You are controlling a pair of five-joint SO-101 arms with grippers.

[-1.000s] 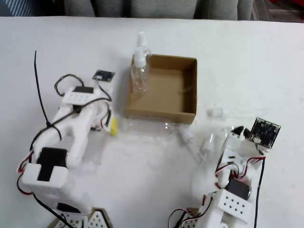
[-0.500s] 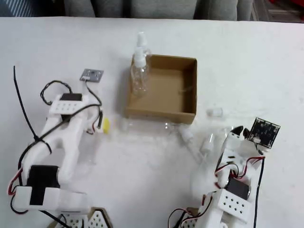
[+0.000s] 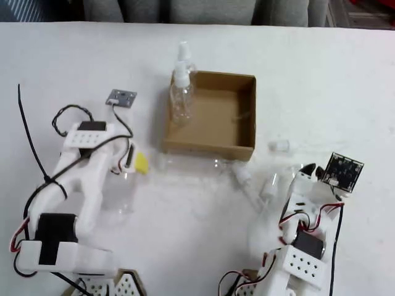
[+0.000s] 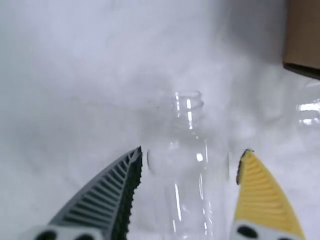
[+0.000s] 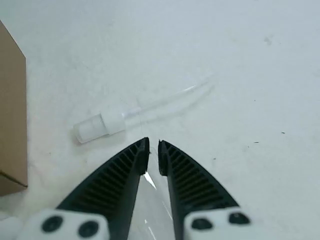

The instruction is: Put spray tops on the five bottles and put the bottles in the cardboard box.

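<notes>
An uncapped clear bottle (image 4: 189,107) lies on the white table (image 3: 203,240), its neck pointing away from my left gripper (image 4: 190,155). That gripper is open, with its grey and yellow fingers on either side of the bottle's body. In the high view the same gripper (image 3: 134,163) sits left of the cardboard box (image 3: 210,147), over the bottle (image 3: 123,198). My right gripper (image 5: 153,145) is shut just short of a loose spray top (image 5: 100,126) lying with its tube on the table. From above it (image 3: 307,169) is right of two spray tops (image 3: 270,184).
Two capped bottles stand at the box's far left corner, one (image 3: 181,92) against its left wall and one (image 3: 183,52) behind it. Another clear bottle (image 3: 185,164) lies along the box's near wall. A small cap (image 3: 279,145) rests beside the box.
The left arm swung left and back from the box. Its yellow finger then spread slightly outward. The right arm stayed still.
</notes>
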